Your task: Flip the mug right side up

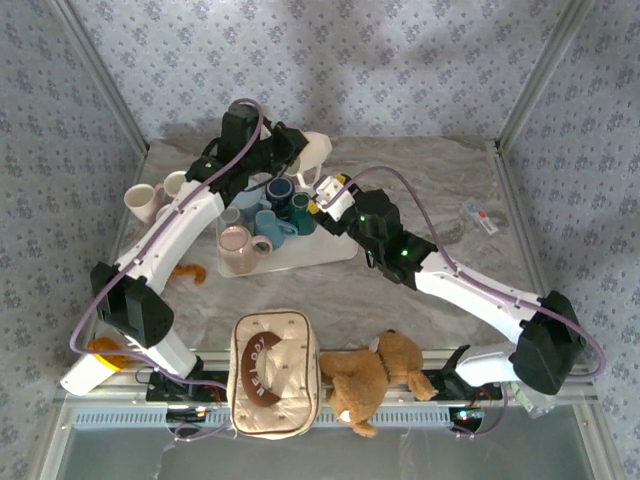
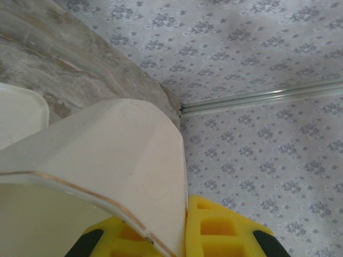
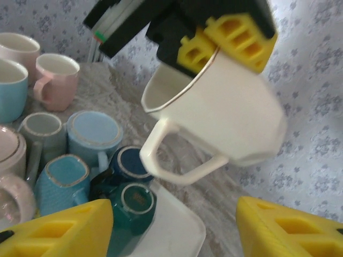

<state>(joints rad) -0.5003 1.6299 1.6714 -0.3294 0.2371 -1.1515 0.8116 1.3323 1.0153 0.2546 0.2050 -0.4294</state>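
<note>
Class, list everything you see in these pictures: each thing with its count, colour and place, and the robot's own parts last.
table: one, grey marbled, under everything
tray: one, white, table centre
tray mugs: about six; two light blue, navy, teal, grey, pinkish; on the tray
loose mugs: three; cream, pink, light blue; on the table left of the tray
cream mug: one, tilted in the air above the table's far side
teddy bear: one, brown, near edge
pouch: one, beige and brown, left of the teddy
orange bits: two, table's left
small packet: one, clear, table's right
left hand: shut on the cream mug's rim
right hand: open, near its handle
</note>
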